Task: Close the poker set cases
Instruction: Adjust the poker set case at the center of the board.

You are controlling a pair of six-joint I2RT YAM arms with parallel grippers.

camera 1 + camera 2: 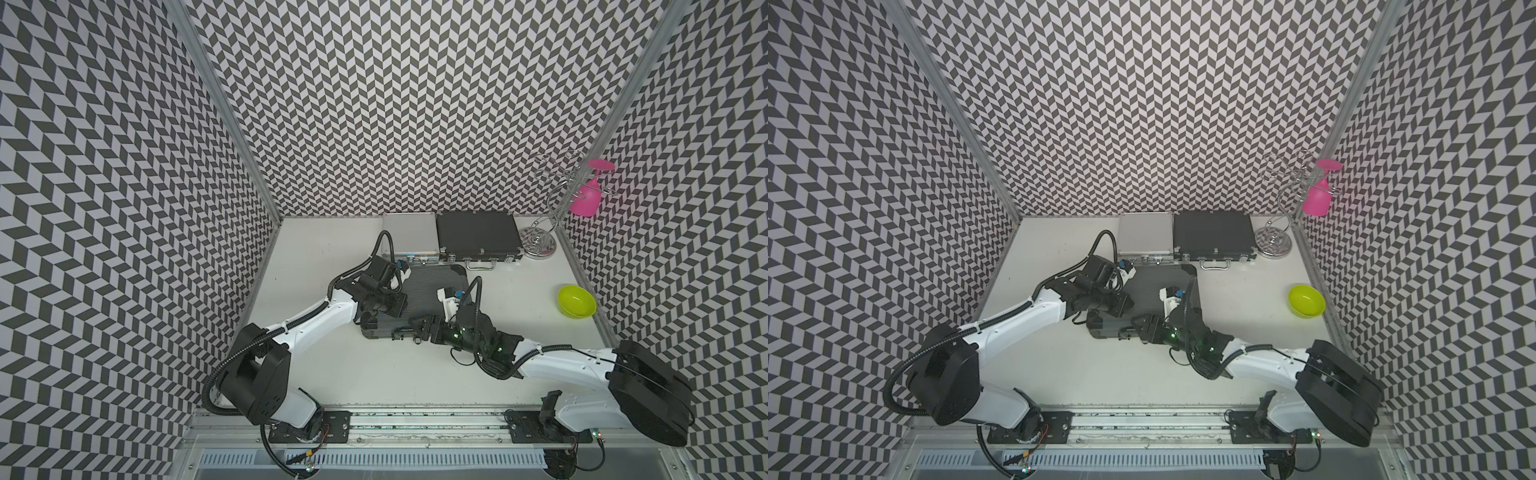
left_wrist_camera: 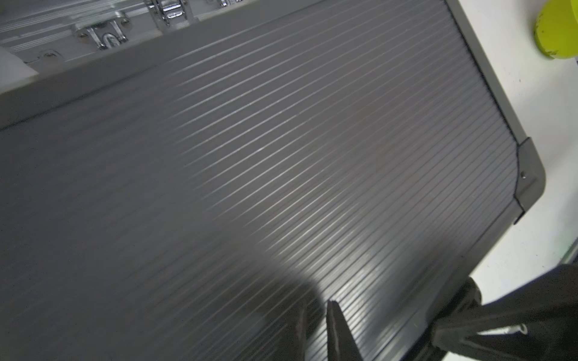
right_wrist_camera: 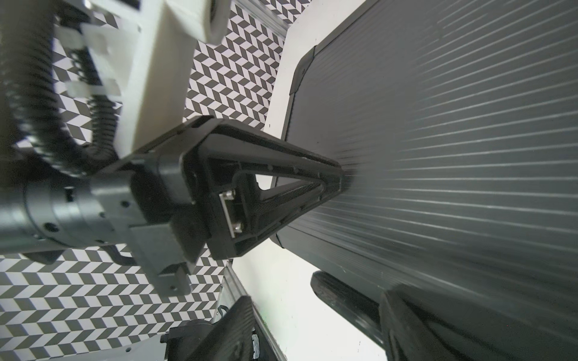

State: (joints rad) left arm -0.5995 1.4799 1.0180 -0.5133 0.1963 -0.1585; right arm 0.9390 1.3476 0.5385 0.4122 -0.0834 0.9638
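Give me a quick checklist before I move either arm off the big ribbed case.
1. Lid of ribbed black case down flat: ok.
2. Its front latches fastened: cannot tell, hidden from view.
3. Lid of silver case down: ok.
4. Lid of black case with silver fittings down: ok.
5. Tips of left pincer together, resting on the ribbed lid: ok.
6. Hold of right pincer, at the ribbed case's front edge: cannot tell.
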